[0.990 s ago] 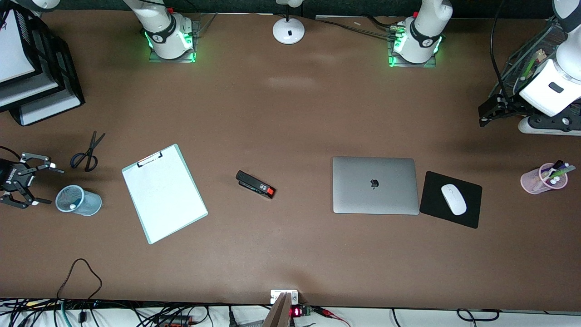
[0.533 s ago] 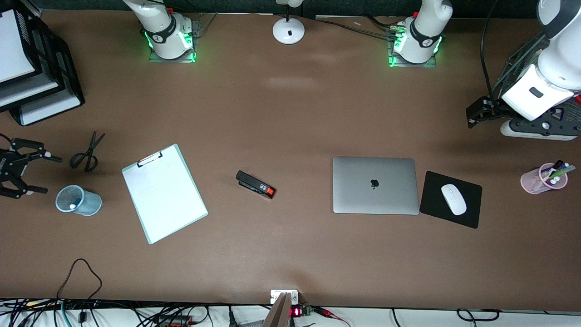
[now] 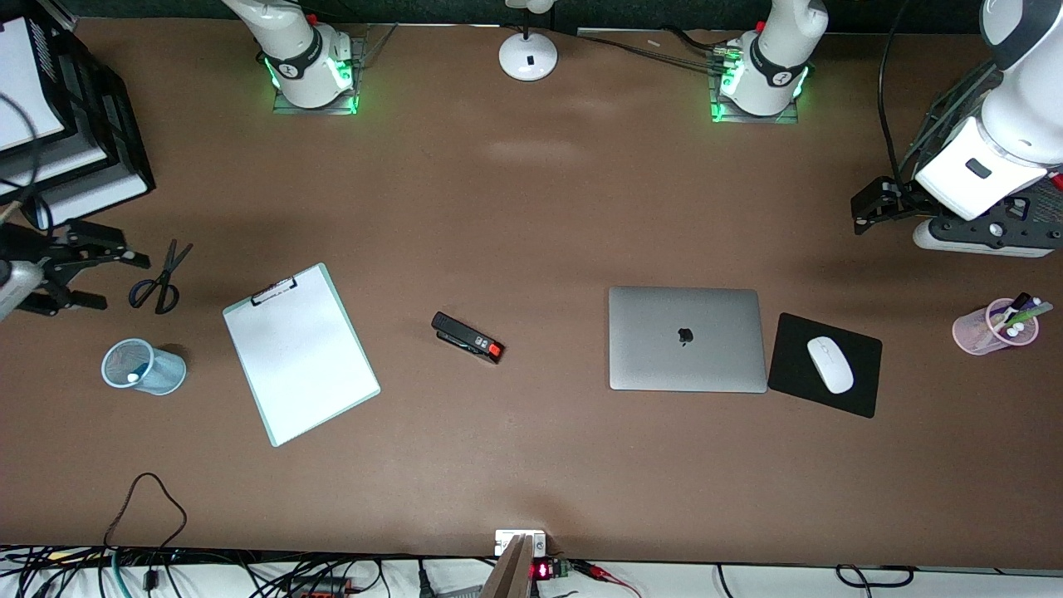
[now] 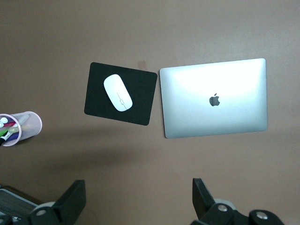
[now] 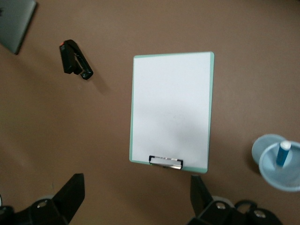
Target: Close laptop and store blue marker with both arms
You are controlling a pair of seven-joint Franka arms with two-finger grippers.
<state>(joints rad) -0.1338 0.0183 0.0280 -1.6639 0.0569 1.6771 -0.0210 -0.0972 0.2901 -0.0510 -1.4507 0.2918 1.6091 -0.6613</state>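
Laptop [image 3: 687, 338] lies flat on the table [image 3: 531, 208], lid closed, apple logo up. It serves as the landmark here. Black mouse pad [image 3: 825, 365] sits just beside the laptop toward the left arm's end, with a white mouse [image 3: 830, 365] on it. Pink pen cup [image 3: 995, 325] with purple and green pens stands well apart from the laptop, same end.

Left gripper [image 3: 868, 218] hangs over bare table toward the left arm's end, farther from the front camera than the laptop, fingers [image 4: 70, 202] spread wide and holding nothing.

Black stapler [image 3: 467, 337] with a red tip lies near the laptop toward the right arm's end. Clipboard [image 3: 301, 354] with white paper lies past the stapler, same direction. Blue mesh cup [image 3: 143, 366] stands well apart from the laptop at the right arm's end. Blue marker [image 5: 283, 153] stands inside the cup, whitish end up. Scissors [image 3: 159, 281] lie near the cup.

Right gripper [image 3: 71, 270] hangs over the table just beside the scissors, well apart from the laptop, fingers [image 5: 70, 194] spread wide, empty. Black paper trays [image 3: 75, 133] sit at the corner. White lamp base [image 3: 528, 56] stands between the arm bases. Nothing lies on the laptop or crowds the cup.
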